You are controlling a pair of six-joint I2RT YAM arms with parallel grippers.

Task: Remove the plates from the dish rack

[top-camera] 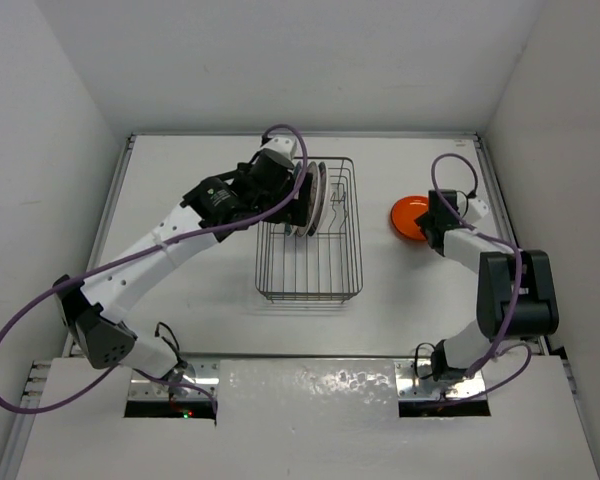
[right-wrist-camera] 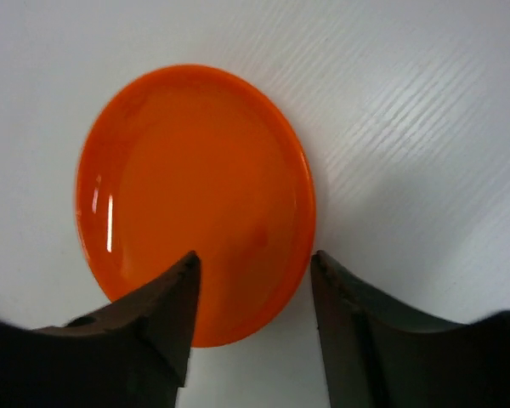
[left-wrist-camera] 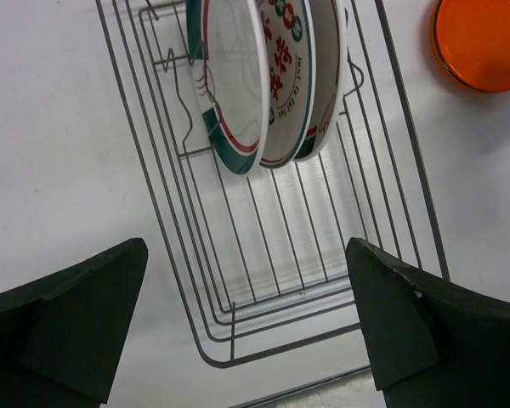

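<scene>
Right hand (right-wrist-camera: 253, 263) spread, over orange plate (right-wrist-camera: 195, 187) rim

1. Left wrist view: the upright plates (left-wrist-camera: 272, 85) in the dish rack (left-wrist-camera: 412, 195) are cut by the top edge. Their upper parts and the rack's far end are out of frame.
2. Same view: the orange plate (left-wrist-camera: 484, 42) is clipped by the top and right edges.
3. Overhead view: the left gripper (top-camera: 298, 200) covers part of the racked plates, so their count cannot be told there.
4. Overhead view: the right gripper (top-camera: 427, 225) hides the orange plate's right side.
5. Right wrist view: the orange plate's near rim lies behind the fingers (right-wrist-camera: 161, 314). Contact cannot be confirmed.
</scene>
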